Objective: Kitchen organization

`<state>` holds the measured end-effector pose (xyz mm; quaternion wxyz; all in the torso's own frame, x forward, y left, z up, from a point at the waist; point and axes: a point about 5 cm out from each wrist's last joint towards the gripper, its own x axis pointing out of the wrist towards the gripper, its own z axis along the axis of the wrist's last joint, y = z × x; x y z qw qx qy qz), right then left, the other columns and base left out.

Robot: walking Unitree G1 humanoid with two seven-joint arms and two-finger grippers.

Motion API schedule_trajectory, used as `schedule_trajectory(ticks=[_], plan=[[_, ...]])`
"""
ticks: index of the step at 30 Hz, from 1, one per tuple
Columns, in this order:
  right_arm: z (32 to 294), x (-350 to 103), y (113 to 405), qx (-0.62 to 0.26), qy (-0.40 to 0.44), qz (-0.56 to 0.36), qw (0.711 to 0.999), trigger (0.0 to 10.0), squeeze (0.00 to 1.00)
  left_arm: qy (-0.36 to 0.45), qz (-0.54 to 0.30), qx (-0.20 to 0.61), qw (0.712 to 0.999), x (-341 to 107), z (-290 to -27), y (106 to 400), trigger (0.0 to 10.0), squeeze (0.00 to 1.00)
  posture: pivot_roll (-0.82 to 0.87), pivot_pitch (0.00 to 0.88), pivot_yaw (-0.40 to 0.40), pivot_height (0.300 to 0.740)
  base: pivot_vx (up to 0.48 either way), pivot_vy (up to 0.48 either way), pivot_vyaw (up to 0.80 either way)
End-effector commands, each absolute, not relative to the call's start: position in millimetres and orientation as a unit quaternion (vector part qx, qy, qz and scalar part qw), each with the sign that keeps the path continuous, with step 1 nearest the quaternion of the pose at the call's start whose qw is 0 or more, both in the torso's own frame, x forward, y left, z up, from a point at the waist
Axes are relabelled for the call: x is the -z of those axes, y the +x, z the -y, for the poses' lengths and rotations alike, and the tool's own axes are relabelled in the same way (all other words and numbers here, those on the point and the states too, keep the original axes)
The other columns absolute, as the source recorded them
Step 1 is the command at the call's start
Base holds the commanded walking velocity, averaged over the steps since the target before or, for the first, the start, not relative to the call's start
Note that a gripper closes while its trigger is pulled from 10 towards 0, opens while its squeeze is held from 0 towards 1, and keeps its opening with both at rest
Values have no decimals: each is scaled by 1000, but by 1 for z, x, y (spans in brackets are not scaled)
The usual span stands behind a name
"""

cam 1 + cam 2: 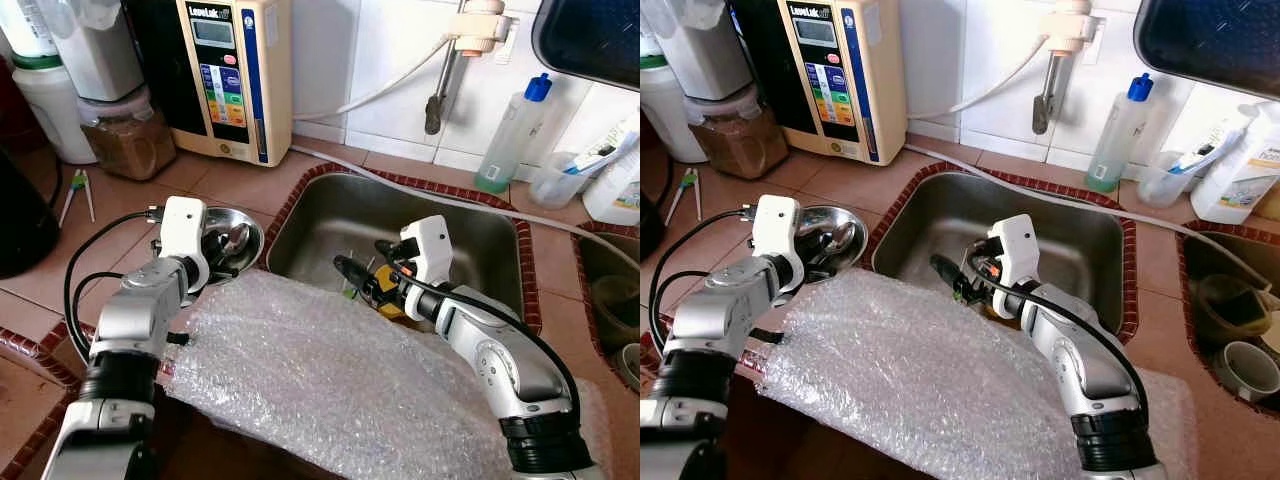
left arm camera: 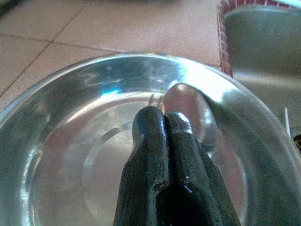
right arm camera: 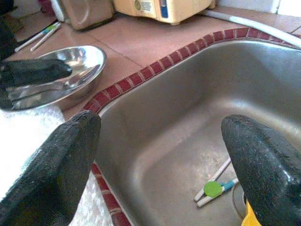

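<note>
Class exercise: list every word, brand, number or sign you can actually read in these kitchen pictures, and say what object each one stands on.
"LeveLuk": brand at the top of the cream water machine, only roughly legible.
Its small display and coloured buttons: too small to read.
White bottle by the wall: label print too blurred to read.
Clear bottle with the blue cap: no legible text.

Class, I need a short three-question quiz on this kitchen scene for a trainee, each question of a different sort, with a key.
1. True or false: the left gripper is shut over the steel bowl.
2. What lies in the bowl? A) fork B) spoon C) knife
3. Fill in: the right gripper hangs open above the ____.

Key: 1 true; 2 B; 3 sink. Bubble wrap covers the counter's front edge.
</note>
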<state>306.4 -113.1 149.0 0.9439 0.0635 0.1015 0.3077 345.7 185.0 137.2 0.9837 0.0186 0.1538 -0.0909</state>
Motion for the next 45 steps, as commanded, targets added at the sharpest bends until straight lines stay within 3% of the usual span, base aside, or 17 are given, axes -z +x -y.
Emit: schedule_trajectory(ticks=[1,4,14,21,22,23,24,25,31,45], plan=[[119,-151,308,-292,65,-91,950,10000,0,31,-128,91,987,-145,-182,345,0,0,-8,26,2,740,0,0,0],[121,-149,308,-279,62,-91,954,10000,0,64,-90,92,990,-149,-174,340,0,0,-9,28,2,740,0,0,0],[123,-152,311,-264,69,-81,959,10000,0,63,-74,68,993,-149,-175,337,0,0,-10,28,-1,740,0,0,0],[131,-162,318,-213,75,-36,974,10000,0,82,0,37,996,-162,-174,331,0,0,-10,29,-3,740,0,0,0],[134,-165,319,-203,71,-22,976,10000,0,88,16,36,995,-165,-172,329,4588,0,-10,29,-4,740,0,0,0],[134,-165,319,-203,71,-22,976,10000,0,88,16,36,995,-165,-172,329,4588,0,-10,29,-4,740,0,0,0],[135,-167,319,-198,70,-15,978,10000,0,90,24,32,995,-166,-172,328,8980,0,-10,28,-5,740,0,0,0],[137,-170,320,-189,72,0,979,10000,0,97,45,28,994,-170,-170,326,10000,0,-11,29,-5,740,0,0,0],[143,-176,320,-167,65,32,983,10000,0,106,109,33,988,-180,-159,315,10000,0,-14,31,-10,740,0,0,0],[154,-174,314,-130,36,57,989,10000,0,88,121,20,989,-170,-154,289,10000,0,-24,34,-15,740,0,0,0]])
